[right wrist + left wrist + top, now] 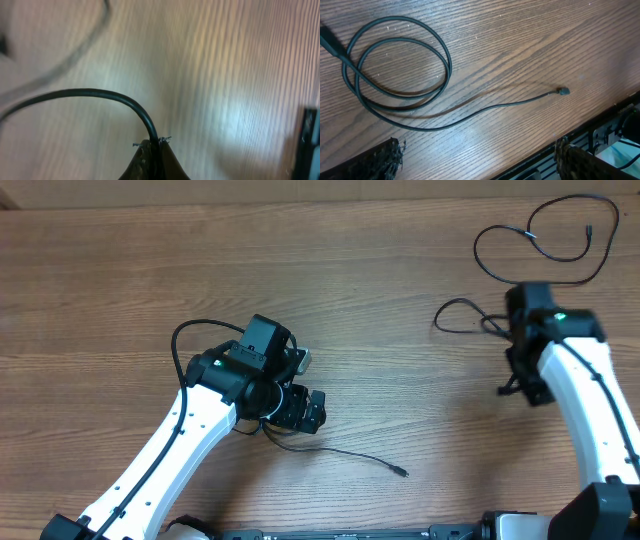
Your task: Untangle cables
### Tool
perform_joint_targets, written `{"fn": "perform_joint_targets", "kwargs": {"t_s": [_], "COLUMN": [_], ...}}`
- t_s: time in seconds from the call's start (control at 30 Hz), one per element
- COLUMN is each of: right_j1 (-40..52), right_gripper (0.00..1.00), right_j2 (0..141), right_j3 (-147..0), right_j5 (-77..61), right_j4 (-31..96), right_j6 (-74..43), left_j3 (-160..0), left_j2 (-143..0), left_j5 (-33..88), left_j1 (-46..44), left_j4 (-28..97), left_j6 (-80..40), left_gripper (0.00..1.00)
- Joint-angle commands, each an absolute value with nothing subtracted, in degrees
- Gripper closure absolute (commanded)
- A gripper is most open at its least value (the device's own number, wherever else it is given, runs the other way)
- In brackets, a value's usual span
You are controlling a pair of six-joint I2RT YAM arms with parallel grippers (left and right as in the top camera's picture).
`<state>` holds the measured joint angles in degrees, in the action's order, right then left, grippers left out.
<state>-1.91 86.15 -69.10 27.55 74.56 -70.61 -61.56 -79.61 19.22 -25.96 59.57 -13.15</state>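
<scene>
One thin black cable [400, 55] lies in a double loop on the wooden table, its tail ending in a small plug [563, 91]. My left gripper [480, 161] hovers over it, open wide with nothing between the fingers [384, 161]. From overhead, the left gripper [300, 408] sits mid-table and the cable's tail [350, 454] runs out to the right. A second cable [545, 242] loops at the far right. My right gripper [154, 143] is shut on this cable [90, 93], which arches up out of the fingertips. Seen from above, the right gripper [512, 322] is mostly hidden under its wrist.
The table's front edge [600, 117] runs close to the left gripper, with a dark frame and gear below it. The arms' own thicker black cable [185, 340] arcs beside the left wrist.
</scene>
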Motion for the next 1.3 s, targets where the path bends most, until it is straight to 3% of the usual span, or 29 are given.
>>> {"fn": "perform_joint_targets", "kwargs": {"t_s": [0.0,0.33,0.5,0.77,0.87,0.93,1.1,1.27], "right_j1": [-5.1,-14.39,-15.79,-14.22,-12.47,-11.16,-10.2,-11.09], "right_gripper": [0.96,0.96,0.95,0.6,0.52,0.41,0.33,0.34], "right_j2": [86.04,86.21,86.85,91.11,93.47,95.46,100.22,103.9], "right_j3": [-75.88,-77.21,-77.21,-77.19,-77.14,-77.03,-74.52,-71.57], "right_j5": [32.53,33.82,25.8,-2.72,-4.99,-3.81,-2.63,-2.66], "right_j4": [74.48,63.42,58.76,59.11,62.43,64.29,64.55,63.09], "right_j6": [-65.32,-53.01,-45.63,-34.11,-34.22,-34.22,-41.69,-48.51], "left_j3": [-62.67,-62.67,-62.67,-62.67,-62.67,-62.67,-62.67,-62.67], "left_j2": [-78.63,-78.63,-78.63,-78.63,-78.63,-78.63,-78.63,-78.63], "left_j5": [19.03,19.03,19.03,19.03,19.03,19.03,19.03,19.03], "left_j1": [-26.28,-26.28,-26.28,-26.28,-26.28,-26.28,-26.28,-26.28], "left_j4": [59.4,59.4,59.4,59.4,59.4,59.4,59.4,59.4], "left_j6": [-13.3,-13.3,-13.3,-13.3,-13.3,-13.3,-13.3,-13.3], "left_gripper": [0.01,0.0,0.01,0.0,0.0,0.0,0.0,0.0]}}
